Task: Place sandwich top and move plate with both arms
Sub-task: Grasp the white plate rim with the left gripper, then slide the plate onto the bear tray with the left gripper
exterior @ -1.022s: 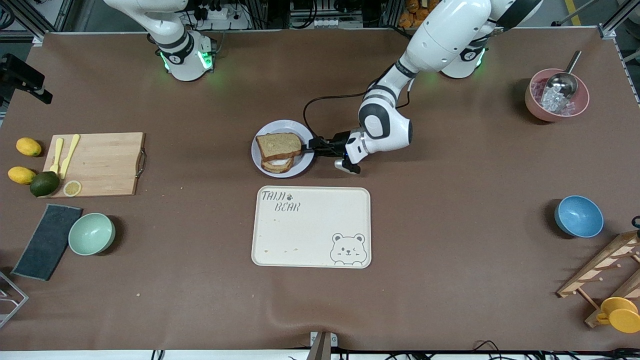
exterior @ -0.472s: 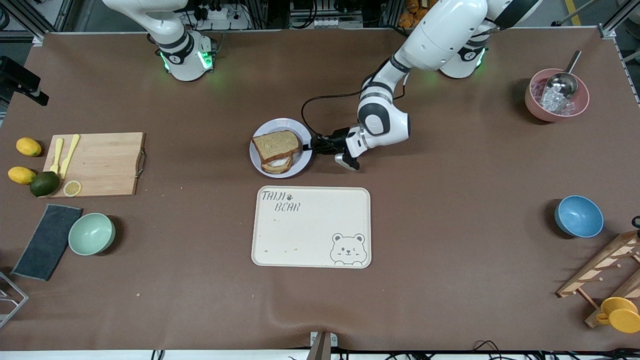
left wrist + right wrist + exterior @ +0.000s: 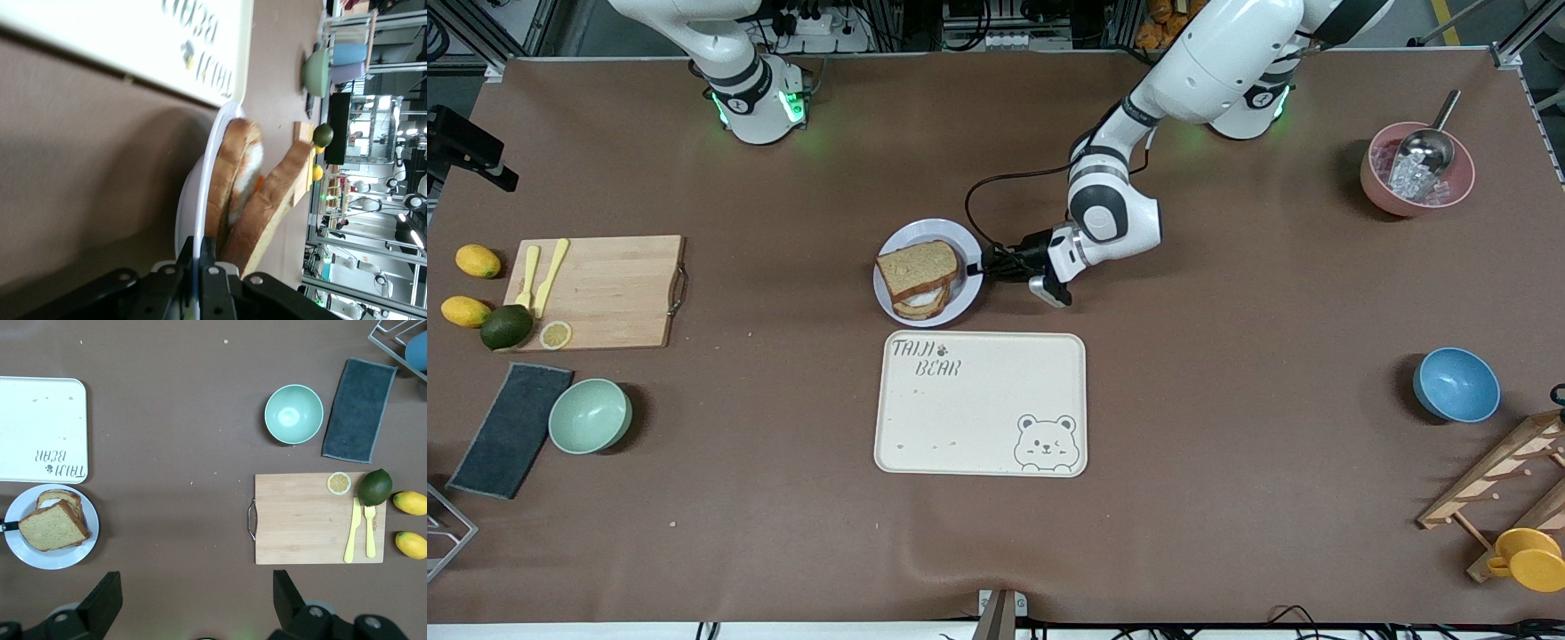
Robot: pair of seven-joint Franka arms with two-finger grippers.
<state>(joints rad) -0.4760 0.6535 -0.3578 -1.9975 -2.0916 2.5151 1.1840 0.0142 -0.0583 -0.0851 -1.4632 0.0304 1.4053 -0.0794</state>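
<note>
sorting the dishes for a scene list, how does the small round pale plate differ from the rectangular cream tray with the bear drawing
The small round pale plate is round; the rectangular cream tray with the bear drawing is rectangular and clearly larger. The plate carries a sandwich, its brown bread top slice leaning on the lower slice; the tray carries only crumbs. The left gripper is shut on the plate's rim; nothing touches the tray. Both are pale with raised rims.

The plate (image 3: 930,233) lies just farther from the front camera than the cream tray (image 3: 980,404), with only a narrow strip of table (image 3: 1227,400) between them. The left claw (image 3: 980,264) is clamped on the plate's rim at the left arm's end, blocking that edge. Toward the right arm's end, bare table runs to the cutting board (image 3: 609,291).
</note>
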